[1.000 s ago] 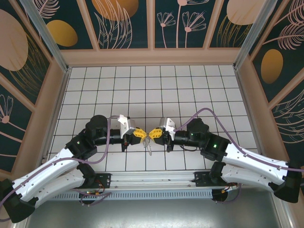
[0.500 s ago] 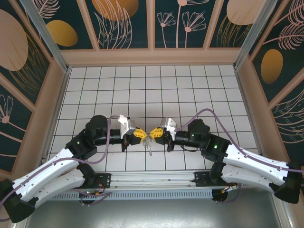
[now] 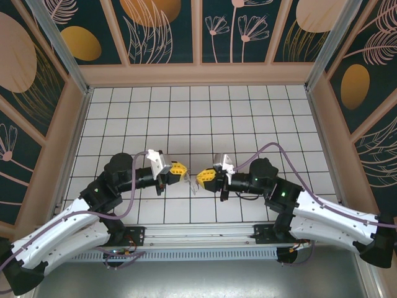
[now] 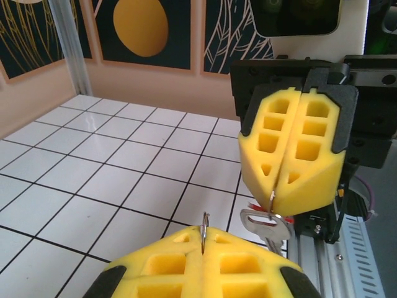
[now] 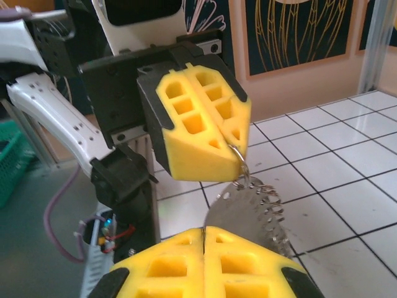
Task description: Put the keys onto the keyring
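Note:
My left gripper (image 3: 184,171) (image 4: 205,234) is shut on the keyring (image 4: 205,225), a thin metal ring whose edge pokes up between the yellow pads. Facing it, my right gripper (image 3: 199,180) (image 4: 273,196) is shut on the key (image 4: 267,222), a small silvery key with a red tag (image 4: 255,203) hanging below its tips. In the left wrist view a small gap separates ring and key. From the right wrist, a round metal tag hangs beyond my right gripper (image 5: 203,231). The ring (image 5: 240,162) hangs from my left gripper (image 5: 239,147) just above it.
Both grippers hover well above the white tiled floor (image 3: 198,118), near its front edge. A metal rail (image 3: 198,233) runs along that edge just in front of them. Tan walls (image 3: 198,73) close in the other sides.
The two grippers were tip to tip over the same spot. They have drawn apart: the left one back to the left and up, the right one slightly lower.

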{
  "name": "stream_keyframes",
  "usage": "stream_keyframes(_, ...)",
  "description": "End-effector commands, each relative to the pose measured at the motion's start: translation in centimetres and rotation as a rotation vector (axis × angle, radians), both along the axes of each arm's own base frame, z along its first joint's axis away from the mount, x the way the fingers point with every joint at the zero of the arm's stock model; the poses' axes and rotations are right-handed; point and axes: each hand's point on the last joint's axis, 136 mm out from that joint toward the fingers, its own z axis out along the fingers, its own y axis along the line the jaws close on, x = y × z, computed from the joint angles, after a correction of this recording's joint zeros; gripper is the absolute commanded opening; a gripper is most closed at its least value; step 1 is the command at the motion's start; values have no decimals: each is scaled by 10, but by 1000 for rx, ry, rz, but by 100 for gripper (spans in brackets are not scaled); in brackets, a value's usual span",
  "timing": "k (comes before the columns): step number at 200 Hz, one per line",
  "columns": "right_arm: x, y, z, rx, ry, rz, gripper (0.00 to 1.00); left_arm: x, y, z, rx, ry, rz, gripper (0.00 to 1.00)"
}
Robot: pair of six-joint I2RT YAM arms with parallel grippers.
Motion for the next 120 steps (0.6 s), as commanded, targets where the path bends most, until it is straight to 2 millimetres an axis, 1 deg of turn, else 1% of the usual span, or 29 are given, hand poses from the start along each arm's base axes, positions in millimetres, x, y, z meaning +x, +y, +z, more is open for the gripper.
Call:
stream_keyframes(1, -2, 9, 16, 99, 51, 34, 0, 6, 1, 14, -23, -58, 26, 0)
stream_keyframes(20, 0, 13, 22, 136, 73, 38, 0, 7, 2, 16, -20, -66, 38, 0)
stream_keyframes(31, 1, 13, 25, 167, 83, 34, 0, 7, 3, 16, -21, -70, 41, 0)
stream_keyframes(67, 11, 9, 32, 219, 106, -31, 0, 9, 2, 15, -17, -73, 47, 0)
stream_keyframes(85, 13, 11, 37, 240, 125, -33, 0, 12, 3, 16, -14, -81, 65, 0)
stream_keyframes(120, 24, 10, 29, 214, 174, -100, 0, 16, 4, 21, -24, -105, 87, 0)
